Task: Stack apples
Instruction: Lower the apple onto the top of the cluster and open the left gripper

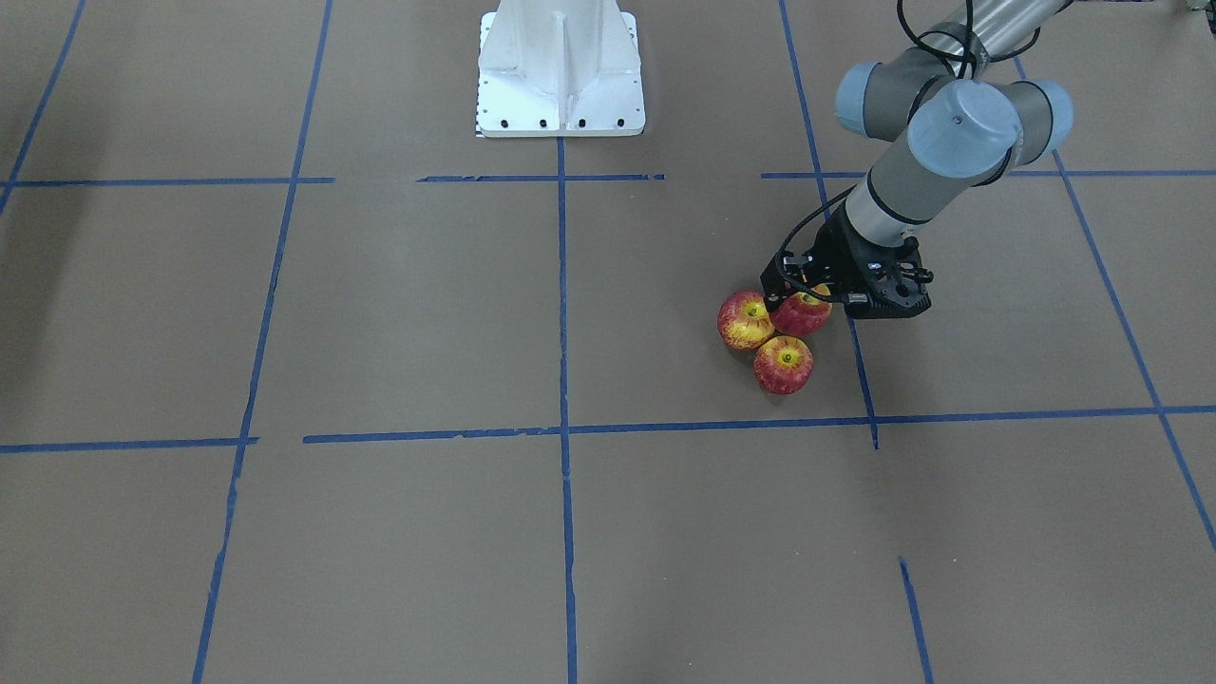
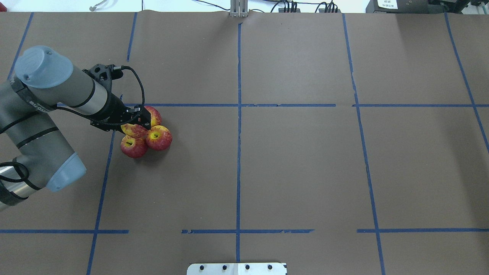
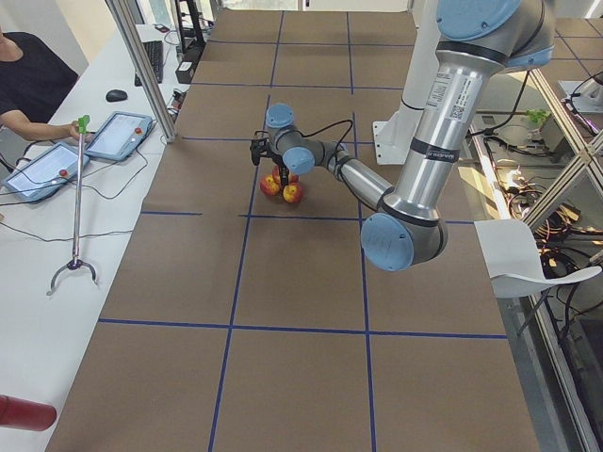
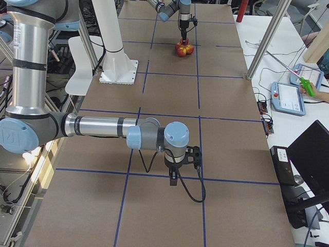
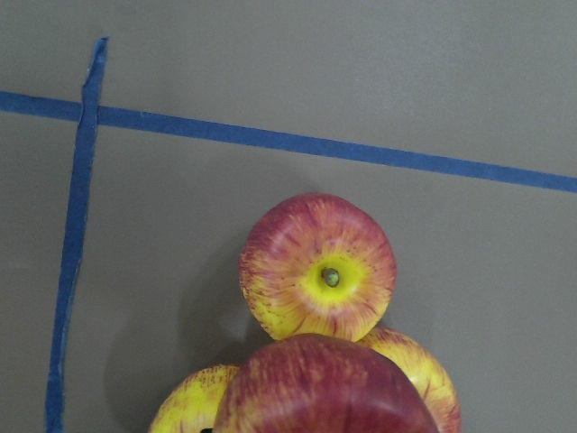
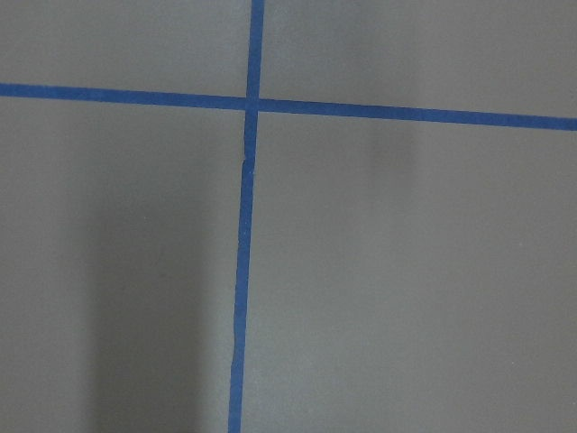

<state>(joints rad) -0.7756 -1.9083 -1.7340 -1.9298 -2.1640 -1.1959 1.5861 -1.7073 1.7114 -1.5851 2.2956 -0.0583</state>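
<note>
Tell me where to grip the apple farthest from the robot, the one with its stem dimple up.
Grip that apple across its widest middle, coming straight down: it sits upright, dimple up. Close on the two sides facing along the blue tape line; both look free. Its robot-facing side is crowded by the other apples and the top apple in the left gripper.

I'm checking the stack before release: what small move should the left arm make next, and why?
Probably ease the left tool straight down a touch. Its darker apple is over the hollow among the three lower apples, but whether it rests on them yet is unclear; seating it first should stop it rolling off.
</note>
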